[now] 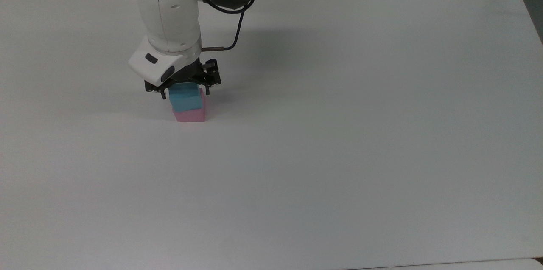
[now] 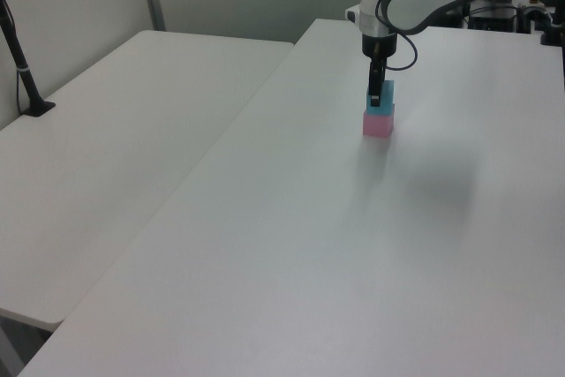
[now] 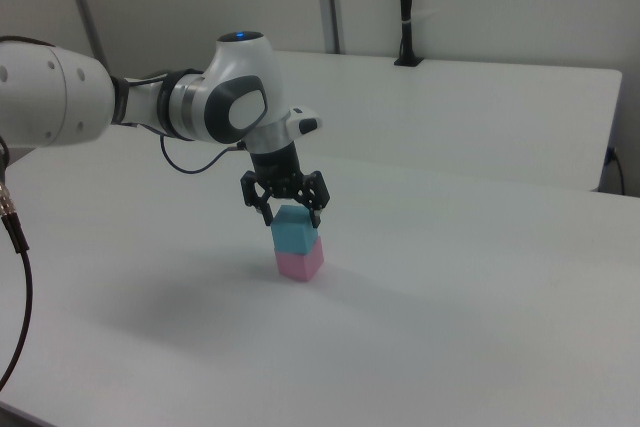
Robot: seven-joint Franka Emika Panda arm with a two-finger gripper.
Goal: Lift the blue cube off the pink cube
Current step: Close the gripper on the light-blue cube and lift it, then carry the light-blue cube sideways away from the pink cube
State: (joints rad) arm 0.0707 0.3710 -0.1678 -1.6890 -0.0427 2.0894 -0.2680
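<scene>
Two cubes stacked on the white bench (image 1: 339, 155), left of centre in the top view: blue cube (image 1: 185, 99) sits on top of pink cube (image 1: 190, 114), still touching it, edges a bit twisted against each other. In the right view the blue cube (image 3: 294, 230) is on the pink cube (image 3: 300, 262) near frame centre; in the left view the stack is in the upper right of the frame, blue cube (image 2: 386, 98) partly covered by the jaws, pink cube (image 2: 379, 124) below it resting on the bench (image 2: 291, 245).

Gripper (image 1: 185, 91) points straight down over the stack, jaws spread wide, one finger on each side of the blue cube's upper part, gaps visible on both sides, nothing grasped. Right view shows the gripper (image 3: 292, 219) straddling the blue cube's top, fingertips just past its upper edge and apart from its faces. Left view has the gripper (image 2: 376, 101) in front of the blue cube.

White arm (image 1: 169, 11) comes in from the top edge of the top view with a blue light on its upper joint; a dark cable (image 1: 235, 28) loops beside the wrist. Second bench (image 2: 97, 156) on the left view's left, black post (image 2: 19, 59) clamped at its far left edge
</scene>
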